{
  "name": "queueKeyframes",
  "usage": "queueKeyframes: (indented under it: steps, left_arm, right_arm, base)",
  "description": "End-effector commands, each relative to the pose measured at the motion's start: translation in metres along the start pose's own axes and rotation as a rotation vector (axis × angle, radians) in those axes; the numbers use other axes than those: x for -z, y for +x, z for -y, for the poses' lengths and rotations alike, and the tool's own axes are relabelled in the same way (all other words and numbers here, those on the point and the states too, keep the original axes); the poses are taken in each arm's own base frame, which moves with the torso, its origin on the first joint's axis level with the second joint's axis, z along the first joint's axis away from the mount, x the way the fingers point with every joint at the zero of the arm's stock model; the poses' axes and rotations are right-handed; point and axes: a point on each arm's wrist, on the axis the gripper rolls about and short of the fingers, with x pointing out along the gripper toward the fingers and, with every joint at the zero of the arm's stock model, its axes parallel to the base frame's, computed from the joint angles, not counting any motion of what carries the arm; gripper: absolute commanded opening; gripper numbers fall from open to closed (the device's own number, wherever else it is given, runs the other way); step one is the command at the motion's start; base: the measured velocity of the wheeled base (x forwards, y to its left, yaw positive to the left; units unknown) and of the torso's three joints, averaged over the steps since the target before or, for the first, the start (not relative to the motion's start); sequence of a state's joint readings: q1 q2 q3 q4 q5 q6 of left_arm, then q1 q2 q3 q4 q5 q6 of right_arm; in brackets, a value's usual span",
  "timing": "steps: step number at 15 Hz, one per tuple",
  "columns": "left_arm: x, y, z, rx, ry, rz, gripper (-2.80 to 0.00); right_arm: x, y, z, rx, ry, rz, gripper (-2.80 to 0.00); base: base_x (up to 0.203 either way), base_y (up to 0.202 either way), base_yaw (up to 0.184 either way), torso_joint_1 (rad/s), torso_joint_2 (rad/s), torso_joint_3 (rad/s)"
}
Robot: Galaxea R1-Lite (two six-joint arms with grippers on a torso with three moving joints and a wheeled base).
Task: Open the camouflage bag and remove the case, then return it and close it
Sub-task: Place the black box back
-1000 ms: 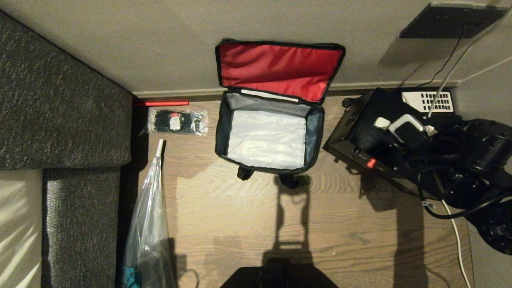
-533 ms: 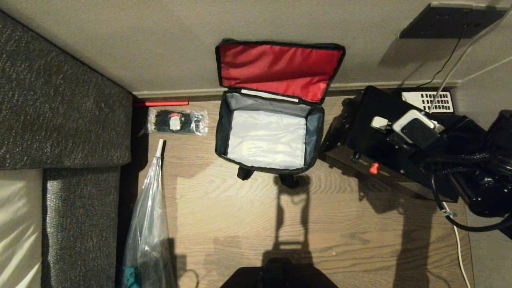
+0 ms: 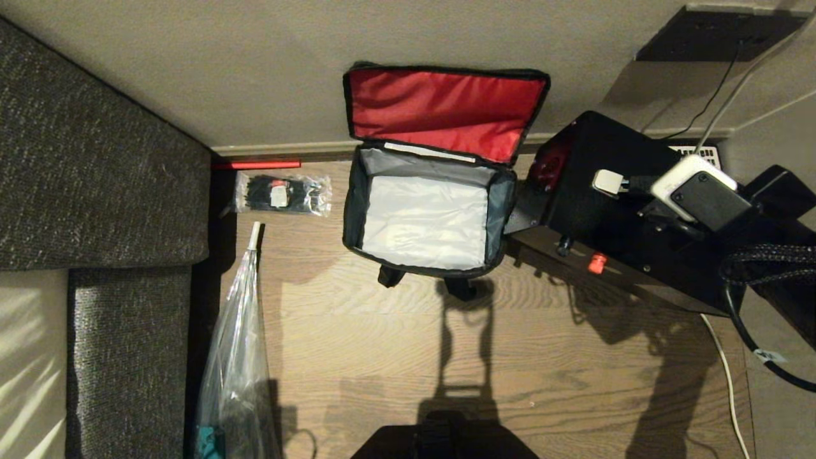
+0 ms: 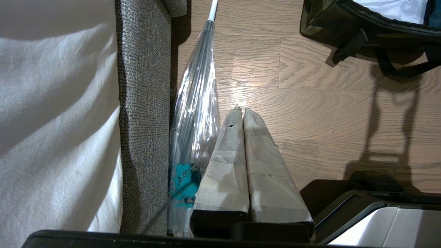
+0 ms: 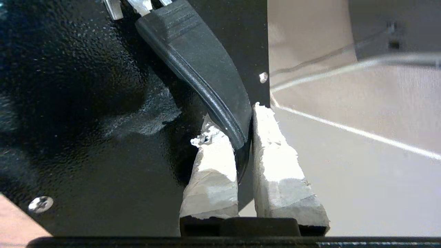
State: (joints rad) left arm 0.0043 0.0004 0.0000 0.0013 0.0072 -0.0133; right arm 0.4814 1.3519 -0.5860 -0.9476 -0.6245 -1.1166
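Red lining showed on the raised lid of the camouflage bag point(image 3: 430, 210), which sat open on the wood floor point(image 3: 510, 357) w/ its lid leaning on the wall behind; its pale grey interior looked empty. So opening and removal read as done; returning the case and closing the bag were left. The case point(image 3: 612, 210), flat, black, hard, w/ a small red knob on its near edge, hung tilted just right of the bag, its left corner at or over the bag's right wall; contact can't be confirmed. The right gripper point(image 5: 246, 137) was pinched together on the case's black handle, per the right wrist view. The left gripper point(image 4: 243, 113) sat parked well above the floor, well left of the bag beside a clear umbrella point(image 4: 196, 113), pads pressed together, holding nothing. A clear packet of black ties point(image 3: 282, 194) lay just left of the bag. Vs. a second earlier: the case had been lifted and swung closer to the bag, covering more of the telephone's white keypad point(image 3: 695, 152) behind it; bag, packet, umbrella unchanged.
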Motion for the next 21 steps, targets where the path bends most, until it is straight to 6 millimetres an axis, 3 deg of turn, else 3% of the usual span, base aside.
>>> queueKeyframes:
  steps: [1, 10, 17, 21]
  left_arm:
    - [0.001, 0.000, 0.000, -0.001, 0.000, -0.001, -2.80]
    - [0.001, 0.000, 0.000, -0.001, 0.000, -0.001, -2.80]
    - [0.001, 0.000, 0.000, -0.001, 0.000, -0.001, -2.80]
    - [0.001, 0.000, 0.000, -0.001, 0.000, -0.001, -2.80]
  right_arm:
    - [-0.013, -0.008, 0.010, 0.005, 0.029, 0.055, -2.80]
    - [-0.054, -0.003, 0.004, -0.054, 0.045, 0.112, -2.80]
    - [-0.087, 0.004, -0.012, -0.075, 0.069, 0.128, -2.80]
    - [-0.105, -0.001, -0.022, -0.112, 0.068, 0.157, -2.80]
  base:
    - [0.000, 0.000, 0.000, 0.000, 0.00, 0.000]
    - [0.000, 0.000, 0.000, 0.000, 0.00, 0.000]
    - [0.000, 0.000, 0.000, 0.000, 0.00, 0.000]
    - [0.000, 0.000, 0.000, 0.000, 0.00, 0.000]
